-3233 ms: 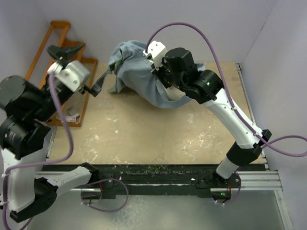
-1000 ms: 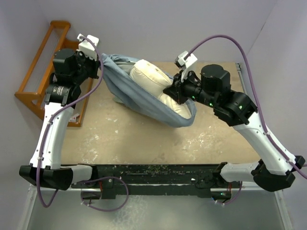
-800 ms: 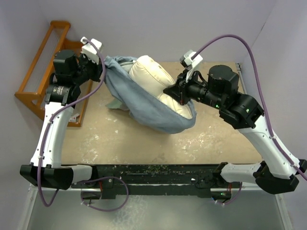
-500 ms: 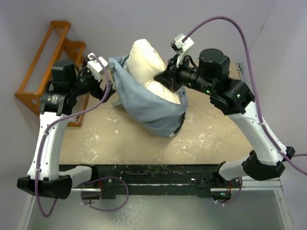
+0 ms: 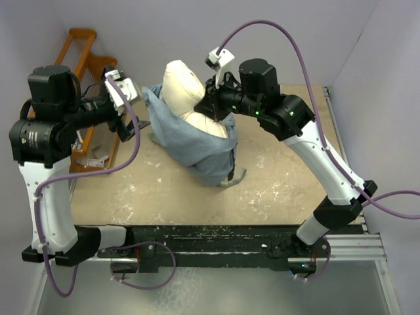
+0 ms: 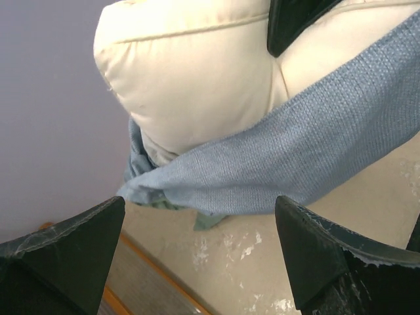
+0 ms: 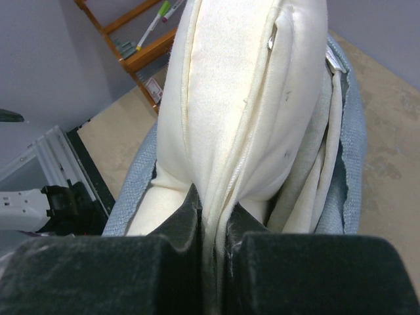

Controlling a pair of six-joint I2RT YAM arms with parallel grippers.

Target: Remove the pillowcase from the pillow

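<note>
My right gripper [image 5: 211, 108] is shut on a pinched edge of the cream pillow [image 5: 181, 85] and holds it upright above the table. In the right wrist view the jaws [image 7: 213, 220] clamp a fold of the pillow [image 7: 243, 98]. The blue-grey pillowcase [image 5: 193, 141] hangs round the pillow's lower half and sags down to the table; its rim shows in the right wrist view [image 7: 351, 164]. My left gripper [image 5: 130, 123] is open and empty, just left of the pillowcase and apart from it. In the left wrist view its jaws [image 6: 200, 252] stand wide, with the pillow [image 6: 197, 79] and the pillowcase [image 6: 282, 164] ahead of them.
An orange wooden rack [image 5: 82, 56] stands at the table's far left, close behind my left arm; it also shows in the right wrist view [image 7: 141, 36]. The tan table [image 5: 282, 177] ends in a black rail [image 5: 216, 239] at the front. Walls close in at the back and right.
My right gripper has lifted the pillow up and to the left. The pillowcase has slid down the pillow. My left gripper has come down.
</note>
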